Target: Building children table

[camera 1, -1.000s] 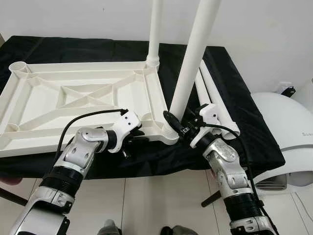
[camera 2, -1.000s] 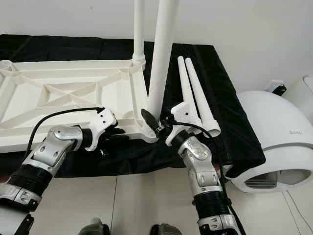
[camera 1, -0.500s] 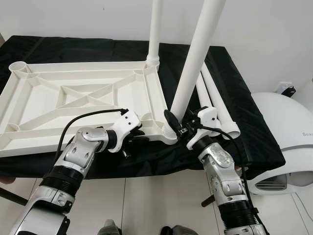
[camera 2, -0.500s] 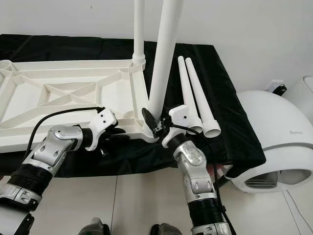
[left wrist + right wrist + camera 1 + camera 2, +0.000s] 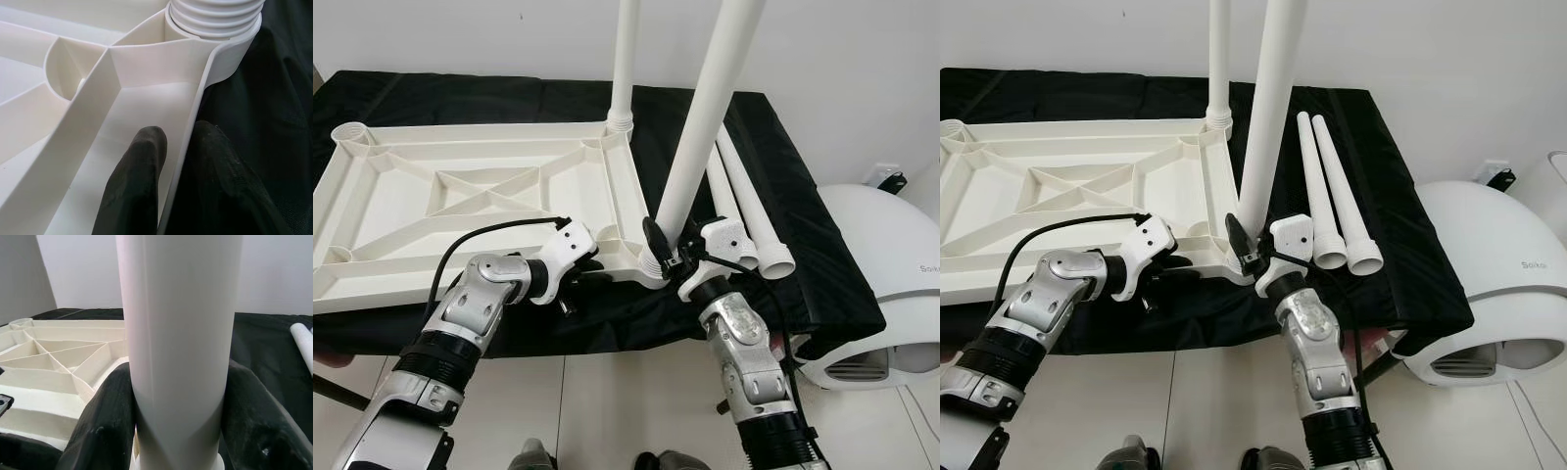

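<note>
A white plastic tabletop (image 5: 489, 132) lies upside down on a black-covered table. One white leg (image 5: 625, 59) stands upright in its far right corner. A second leg (image 5: 700, 137) stands in the near right corner socket. My right gripper (image 5: 668, 257) is shut on this near leg just above its base, with a black finger (image 5: 105, 426) on each side of the tube (image 5: 178, 333). At the near edge, my left gripper (image 5: 587, 269) is shut on the tabletop's rim (image 5: 188, 142), one finger (image 5: 137, 186) inside and one outside, beside the leg's threaded base (image 5: 215, 17).
Two loose white legs (image 5: 1317, 186) lie side by side on the black cloth (image 5: 793, 245), right of the tabletop. A white rounded appliance (image 5: 891, 264) stands on the tiled floor at the right, close to my right arm.
My right forearm and wrist have swung leftward around the near leg's base while still gripping it. The left arm and the tabletop have stayed put.
</note>
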Available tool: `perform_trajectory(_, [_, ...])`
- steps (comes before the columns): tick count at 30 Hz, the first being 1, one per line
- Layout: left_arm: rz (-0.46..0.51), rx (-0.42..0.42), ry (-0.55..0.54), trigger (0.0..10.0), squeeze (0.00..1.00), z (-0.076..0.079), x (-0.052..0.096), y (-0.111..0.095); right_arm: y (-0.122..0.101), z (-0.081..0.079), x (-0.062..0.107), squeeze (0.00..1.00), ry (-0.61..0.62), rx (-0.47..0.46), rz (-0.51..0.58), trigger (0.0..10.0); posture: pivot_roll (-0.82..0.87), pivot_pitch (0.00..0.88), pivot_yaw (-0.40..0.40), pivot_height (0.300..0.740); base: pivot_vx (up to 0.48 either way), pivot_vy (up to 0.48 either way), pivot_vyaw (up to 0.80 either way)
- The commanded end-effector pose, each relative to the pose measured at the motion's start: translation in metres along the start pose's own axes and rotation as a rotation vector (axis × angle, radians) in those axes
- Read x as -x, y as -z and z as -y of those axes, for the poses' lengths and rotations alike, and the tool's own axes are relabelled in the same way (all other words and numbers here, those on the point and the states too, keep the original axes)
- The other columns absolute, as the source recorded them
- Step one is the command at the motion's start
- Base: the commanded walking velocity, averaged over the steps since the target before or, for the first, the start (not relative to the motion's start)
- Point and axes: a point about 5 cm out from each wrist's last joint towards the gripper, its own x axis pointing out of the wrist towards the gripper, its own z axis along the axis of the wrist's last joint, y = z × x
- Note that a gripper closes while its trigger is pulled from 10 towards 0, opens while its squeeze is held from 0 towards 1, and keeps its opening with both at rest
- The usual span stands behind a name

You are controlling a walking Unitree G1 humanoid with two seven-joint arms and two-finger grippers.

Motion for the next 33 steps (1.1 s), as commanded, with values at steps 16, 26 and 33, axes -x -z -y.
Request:
perform_trajectory(16, [0.040,-0.036,0.011,10.0,0.00,-0.003,0.000,-0.013,0.007,0.007,0.012,0.00,0.130,0.016,-0.055,10.0,0.01,0.064,-0.024,0.740,0.000,0.000,0.00])
perform_trajectory(26, [0.041,-0.036,0.014,10.0,0.00,-0.002,-0.001,-0.013,0.002,0.003,0.012,0.00,0.129,0.011,-0.038,10.0,0.01,0.058,-0.026,0.740,0.000,0.000,0.00])
perform_trajectory(33, [0.043,-0.036,0.015,10.0,0.00,-0.002,-0.001,-0.013,0.000,0.003,0.011,1.00,0.112,0.001,-0.029,10.0,0.01,0.054,-0.028,0.740,0.000,0.000,0.00])
